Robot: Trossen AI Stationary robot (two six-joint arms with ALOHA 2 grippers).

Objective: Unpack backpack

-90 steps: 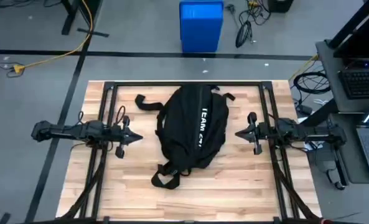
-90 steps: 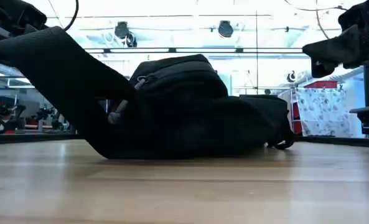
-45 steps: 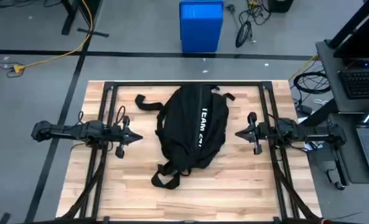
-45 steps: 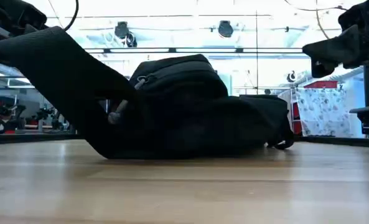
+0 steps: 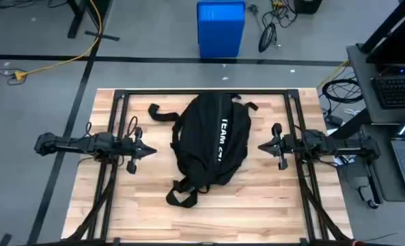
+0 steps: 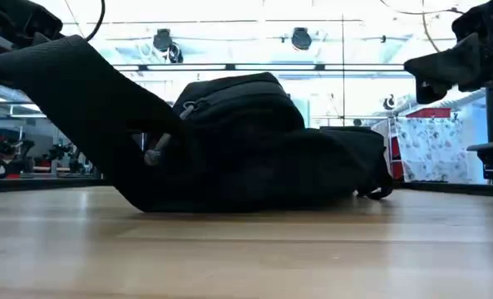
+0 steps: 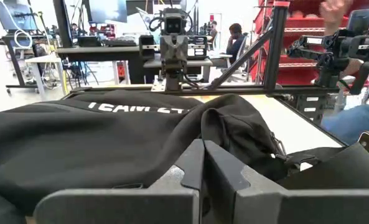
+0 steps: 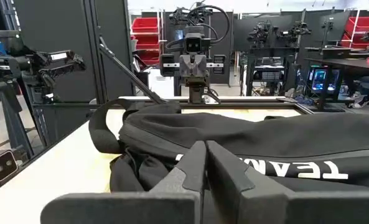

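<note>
Backpack (image 5: 210,147) lies closed at the centre of the high view on the wooden table (image 5: 257,205), between the left gripper (image 5: 146,150) at centre-left and the right gripper (image 5: 265,146) at centre-right, apart from both. Both pincers have fingers pressed together, holding nothing. I judge the loose straps (image 5: 182,195) and soft fabric could snag or bunch, dragging the whole bag.

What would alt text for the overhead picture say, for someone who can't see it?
A black backpack with white lettering lies mid-table, straps trailing. The left pincer and right pincer, both shut, point at it from either side, touching nothing.
</note>
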